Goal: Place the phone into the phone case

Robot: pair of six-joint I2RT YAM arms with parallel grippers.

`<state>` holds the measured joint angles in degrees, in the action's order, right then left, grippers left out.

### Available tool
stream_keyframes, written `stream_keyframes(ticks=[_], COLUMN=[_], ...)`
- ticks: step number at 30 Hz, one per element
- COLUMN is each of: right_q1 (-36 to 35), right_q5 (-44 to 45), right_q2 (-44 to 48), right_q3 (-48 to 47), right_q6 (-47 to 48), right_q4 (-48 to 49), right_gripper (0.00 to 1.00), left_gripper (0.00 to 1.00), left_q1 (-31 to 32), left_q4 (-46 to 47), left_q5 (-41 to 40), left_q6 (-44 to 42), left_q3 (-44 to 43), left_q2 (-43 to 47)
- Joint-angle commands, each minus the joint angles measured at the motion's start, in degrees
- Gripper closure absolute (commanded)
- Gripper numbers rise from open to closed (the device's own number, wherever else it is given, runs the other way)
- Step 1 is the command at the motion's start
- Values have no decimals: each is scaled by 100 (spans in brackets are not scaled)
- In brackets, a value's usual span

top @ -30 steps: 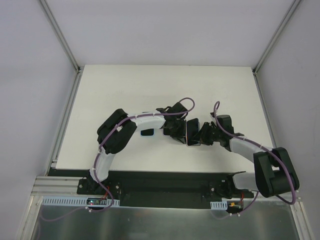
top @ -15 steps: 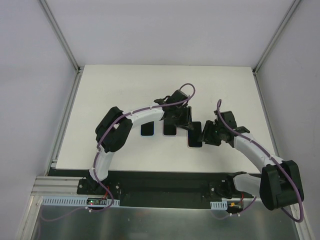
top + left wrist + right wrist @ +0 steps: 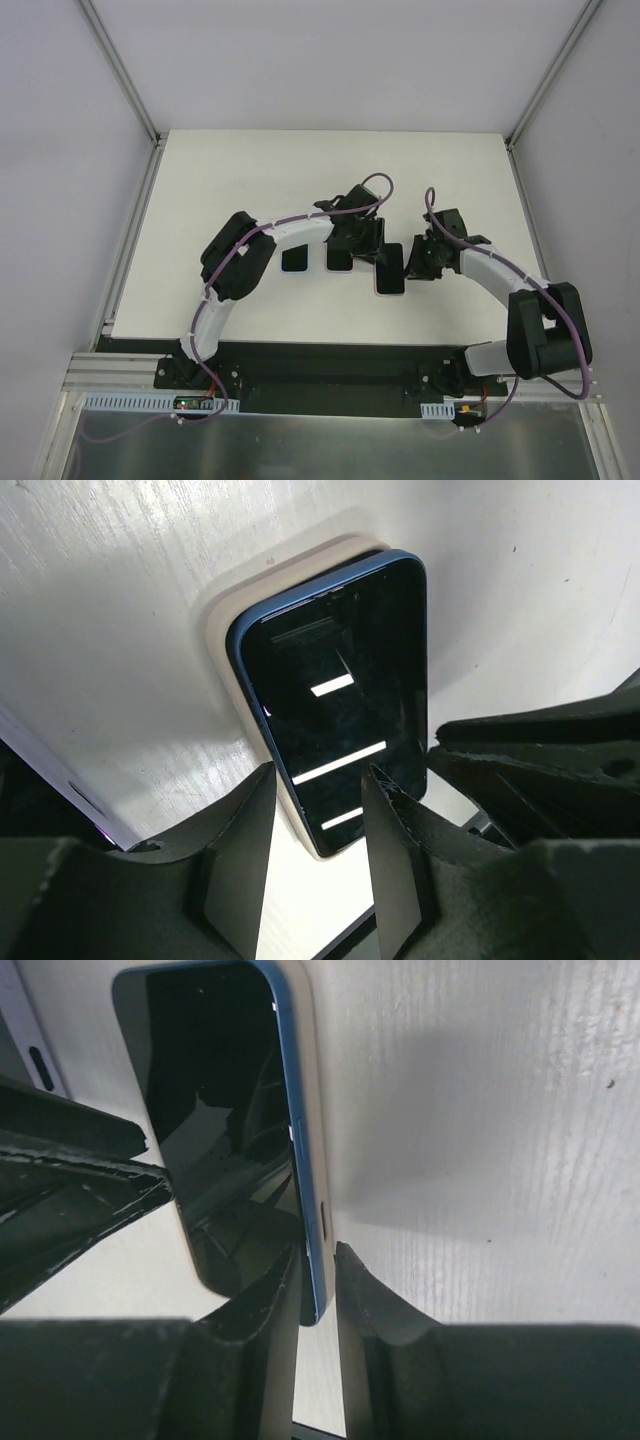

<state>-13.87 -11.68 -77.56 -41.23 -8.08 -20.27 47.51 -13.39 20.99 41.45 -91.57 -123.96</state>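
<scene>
One glossy phone (image 3: 335, 700) in cream case (image 3: 220, 630); right hand (image 3: 318, 1260) pinches it, left hand (image 3: 320, 772) parted.

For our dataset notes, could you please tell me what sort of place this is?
Probably a robotics lab test cell: a white table enclosed by plain white panels on metal frame posts, with the left arm and right arm bolted to a black base rail.

Bright even light; glare strips on phone (image 3: 340, 740) screen, near hands blurred.
</scene>
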Motion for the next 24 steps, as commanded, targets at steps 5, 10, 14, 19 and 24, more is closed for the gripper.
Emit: stream_keyframes(ticks=[5,10,14,19,24], right_q1=[42,42,121,376,490], right_q5=[-510,-712,-844,-827,-941], right_q2=[-611,-699,-647,-401,-470], right_q3=[-78,54,89,89,45], right_q6=[122,69,8,17,183], right_q4=[602,762,823,691,639], right_gripper=[87,87,75,54,42], left_gripper=[61,63,70,76,85], left_q1=[-40,-48,-48,-57,-48], left_q4=[-76,-68,-68,-76,-76], left_q5=[186,186,282,213,256], left_q6=[-146,-207,-208,-216,-182], left_q3=[-81,-1,8,86,87], left_q2=[-190,-233,-295,-243,-286])
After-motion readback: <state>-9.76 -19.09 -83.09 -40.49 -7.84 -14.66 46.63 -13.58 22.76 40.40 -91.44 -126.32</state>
